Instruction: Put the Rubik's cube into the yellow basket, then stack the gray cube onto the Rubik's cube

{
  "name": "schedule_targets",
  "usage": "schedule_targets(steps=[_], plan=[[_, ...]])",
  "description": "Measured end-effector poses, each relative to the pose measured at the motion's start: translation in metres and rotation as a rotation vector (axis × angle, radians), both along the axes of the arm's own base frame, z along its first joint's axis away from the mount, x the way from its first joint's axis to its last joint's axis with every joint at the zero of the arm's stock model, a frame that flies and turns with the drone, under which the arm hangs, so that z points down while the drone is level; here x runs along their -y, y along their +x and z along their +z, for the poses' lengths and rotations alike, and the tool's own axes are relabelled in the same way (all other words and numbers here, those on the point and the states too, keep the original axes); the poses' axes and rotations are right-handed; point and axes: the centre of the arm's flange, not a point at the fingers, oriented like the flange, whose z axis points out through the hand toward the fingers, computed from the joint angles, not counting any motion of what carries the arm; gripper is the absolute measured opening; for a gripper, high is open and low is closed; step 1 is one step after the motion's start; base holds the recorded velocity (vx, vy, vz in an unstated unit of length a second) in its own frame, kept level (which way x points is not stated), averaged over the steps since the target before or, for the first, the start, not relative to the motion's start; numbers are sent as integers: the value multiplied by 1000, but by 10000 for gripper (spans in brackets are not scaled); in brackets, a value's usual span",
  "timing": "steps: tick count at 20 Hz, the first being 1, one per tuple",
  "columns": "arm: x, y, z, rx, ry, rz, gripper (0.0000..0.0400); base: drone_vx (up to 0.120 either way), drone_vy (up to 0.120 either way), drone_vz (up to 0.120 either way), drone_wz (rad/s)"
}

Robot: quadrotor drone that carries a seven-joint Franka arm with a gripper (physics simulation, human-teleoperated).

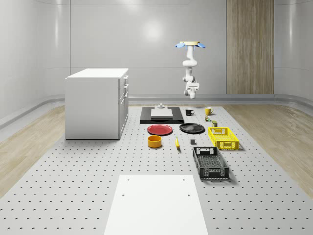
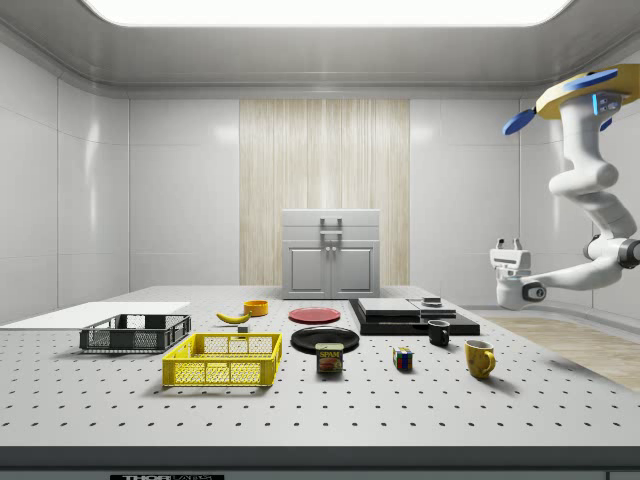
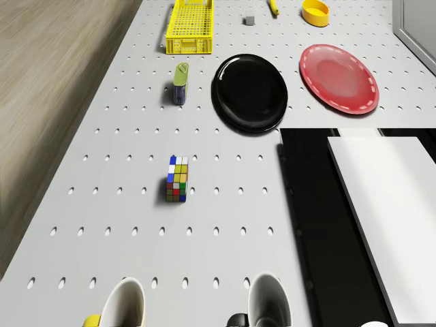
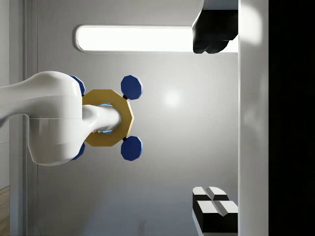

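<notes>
At the far end of the worktop (image 1: 73,196), the drone (image 1: 190,45) hovers high in the air, above the area of the two mugs and the black tray. Its white arm (image 2: 590,200) bends down and back, so that the pincer (image 2: 508,243) points upward, well above the surface; in the wrist view the two fingers (image 4: 214,206) stand wide apart with nothing between them, facing the drone's own yellow body and the ceiling light.

The Rubik's cube (image 3: 177,179) sits on the worktop, apart from the other things, between the yellow mug (image 2: 479,357) and the small tin (image 3: 180,83). The yellow basket (image 1: 223,137) lies beyond the tin, nearer the middle of the worktop, with a dark basket (image 1: 210,163) next to it. The gray cube (image 3: 250,20) rests on the surface near the yellow basket's far end, close to a banana (image 1: 177,142). A black plate (image 3: 249,92) and a red plate (image 3: 338,78) lie side by side.
</notes>
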Motion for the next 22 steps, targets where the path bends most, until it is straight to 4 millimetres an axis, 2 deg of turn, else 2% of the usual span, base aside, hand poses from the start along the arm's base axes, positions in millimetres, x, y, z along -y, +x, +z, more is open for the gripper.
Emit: schedule_targets(steps=[22], plan=[[-1, -1, 2, 17, -6, 0, 400, 120, 120, 0, 0]])
